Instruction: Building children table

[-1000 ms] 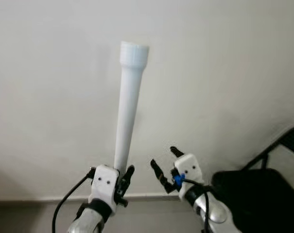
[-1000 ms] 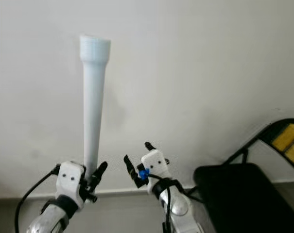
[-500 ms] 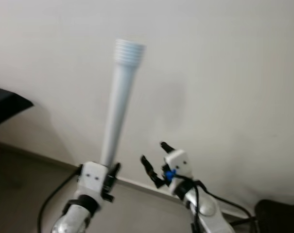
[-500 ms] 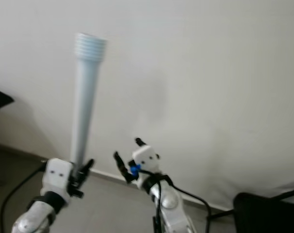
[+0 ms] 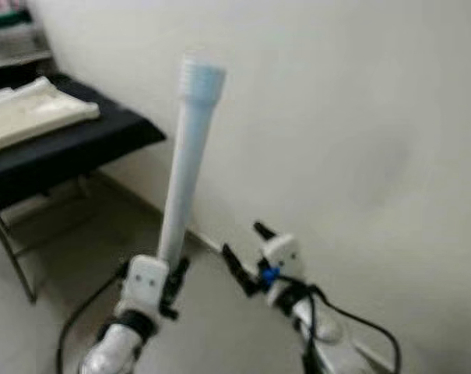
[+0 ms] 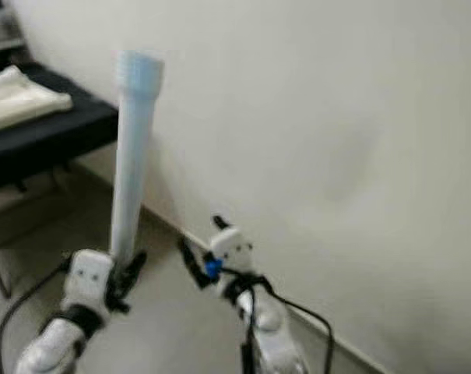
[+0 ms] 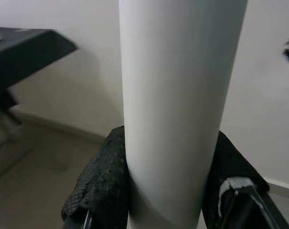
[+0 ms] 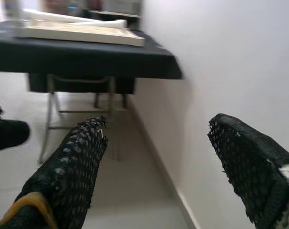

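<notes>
A white table leg (image 5: pixel 184 167) stands nearly upright in front of a pale wall (image 5: pixel 344 109), its ribbed, threaded end at the top. The left gripper (image 5: pixel 171 276) clamps the leg's lower end, black fingers (image 7: pixel 99 183) pressed against both sides. Just beside it, the right gripper (image 5: pixel 243 253) is spread wide and holds nothing. A black table (image 5: pixel 60 148) carrying flat white panels (image 5: pixel 29 117) stands to the left.

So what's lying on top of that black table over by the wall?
A flat cream-white panel lies on the black table; in the right wrist view a pale tube-like piece rests on the panel. The table's far end is cut off, so anything there is unseen.
</notes>
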`<state>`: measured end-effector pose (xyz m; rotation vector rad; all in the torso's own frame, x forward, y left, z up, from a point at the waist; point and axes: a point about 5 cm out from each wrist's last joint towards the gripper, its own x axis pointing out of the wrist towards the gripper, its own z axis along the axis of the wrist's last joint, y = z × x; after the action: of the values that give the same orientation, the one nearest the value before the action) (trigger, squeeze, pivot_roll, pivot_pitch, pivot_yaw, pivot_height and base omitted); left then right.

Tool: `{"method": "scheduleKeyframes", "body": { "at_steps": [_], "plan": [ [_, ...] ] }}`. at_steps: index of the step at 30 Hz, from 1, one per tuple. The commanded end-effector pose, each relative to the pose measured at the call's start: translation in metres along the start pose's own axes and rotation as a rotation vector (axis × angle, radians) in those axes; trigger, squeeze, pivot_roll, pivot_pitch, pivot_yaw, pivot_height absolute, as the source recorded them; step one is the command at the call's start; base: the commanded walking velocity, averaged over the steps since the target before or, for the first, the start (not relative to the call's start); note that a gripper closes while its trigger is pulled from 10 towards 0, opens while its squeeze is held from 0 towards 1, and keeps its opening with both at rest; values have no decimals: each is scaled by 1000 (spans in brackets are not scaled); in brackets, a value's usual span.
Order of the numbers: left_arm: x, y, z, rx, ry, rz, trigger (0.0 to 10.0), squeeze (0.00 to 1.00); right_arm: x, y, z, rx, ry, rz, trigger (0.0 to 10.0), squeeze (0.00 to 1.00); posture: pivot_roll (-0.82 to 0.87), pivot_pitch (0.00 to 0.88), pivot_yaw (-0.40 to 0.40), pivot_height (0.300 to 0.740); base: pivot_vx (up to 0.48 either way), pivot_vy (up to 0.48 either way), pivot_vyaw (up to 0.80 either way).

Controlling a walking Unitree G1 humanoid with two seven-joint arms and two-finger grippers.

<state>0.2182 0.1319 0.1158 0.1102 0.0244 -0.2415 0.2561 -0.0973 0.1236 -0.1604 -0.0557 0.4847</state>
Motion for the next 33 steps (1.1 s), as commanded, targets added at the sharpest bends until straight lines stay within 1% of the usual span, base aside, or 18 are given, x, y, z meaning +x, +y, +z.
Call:
{"method": "scheduleKeyframes", "body": {
  "at_steps": [1, 5, 7, 9, 10, 13, 14, 16, 17, 18, 20, 22, 23, 26, 28, 29, 30, 33],
  "plan": [
    [2, 0, 4, 6, -11, -8, 10000, 0, 1, -2, 0, -11, 0, -13, 10000, 0, 6, 40, -32, 740, 0, 0, 800],
    [10, 11, 10, 98, -13, -13, 10000, 0, 6, -15, 2, -50, 9, -75, 10000, 0, 8, 43, -31, 740, 0, 0, 600],
    [10, 11, 10, 98, -13, -13, 10000, 0, 6, -15, 2, -50, 9, -75, 10000, 0, 8, 43, -31, 740, 0, 0, 0],
    [24, 31, 18, 225, -10, -9, 10000, 0, 14, -38, 2, -166, 51, -175, 10000, 0, 17, 44, -28, 740, 0, 0, 0],
    [24, 31, 18, 225, -10, -9, 10000, 0, 14, -38, 2, -166, 51, -175, 10000, 0, 17, 44, -28, 740, 0, 0, 0],
    [41, 59, 30, 362, 11, -10, 10000, 0, 21, -68, 7, -318, 82, -282, 10000, 0, 22, 41, -24, 740, 0, 0, 0],
    [41, 59, 30, 362, 11, -10, 10000, 0, 21, -68, 7, -318, 82, -282, 10000, 0, 22, 41, -24, 740, 0, 0, 0],
    [49, 73, 37, 441, 16, -8, 10000, 0, 23, -79, 12, -417, 84, -320, 10000, 0, 25, 38, -20, 740, 0, 0, 0],
    [53, 79, 42, 494, 15, -12, 10000, 0, 24, -84, 16, -506, 80, -331, 10000, 0, 26, 40, -16, 740, 0, 0, 0],
    [53, 79, 42, 494, 15, -12, 10000, 0, 24, -84, 16, -506, 80, -331, 10000, 0, 26, 40, -16, 740, 0, 0, 0],
    [58, 91, 49, 562, 18, -12, 10000, 0, 25, -92, 22, -635, 66, -359, 10000, 0, 28, 36, -14, 740, 0, 0, 0],
    [62, 104, 52, 604, 34, -19, 10000, 0, 26, -95, 30, -738, 36, -356, 10000, 0, 31, 41, -12, 740, 0, 0, 0],
    [62, 104, 52, 604, 34, -19, 10000, 0, 26, -95, 30, -738, 36, -356, 10000, 0, 31, 41, -12, 740, 0, 0, 0],
    [66, 116, 54, 649, 63, -21, 10000, 0, 28, -90, 40, -826, -22, -316, 10000, 0, 27, 39, -4, 740, 0, 0, 0],
    [72, 124, 55, 736, 104, -44, 10000, 0, 29, -85, 48, -934, -51, -289, 10000, 0, 24, 35, 0, 740, 0, 0, 0],
    [72, 124, 55, 736, 104, -44, 10000, 0, 29, -85, 48, -934, -51, -289, 10000, 0, 24, 35, 0, 740, 0, 0, 0],
    [79, 128, 59, 780, 129, -62, 10000, 0, 31, -80, 53, -1040, -69, -275, 10000, 0, 22, 33, 3, 740, 0, 0, 0],
    [88, 127, 59, 810, 178, -95, 10000, 0, 33, -76, 56, -1112, -75, -261, 10000, 0, 22, 28, -1, 740, 0, 0, 0]
  ]
}}
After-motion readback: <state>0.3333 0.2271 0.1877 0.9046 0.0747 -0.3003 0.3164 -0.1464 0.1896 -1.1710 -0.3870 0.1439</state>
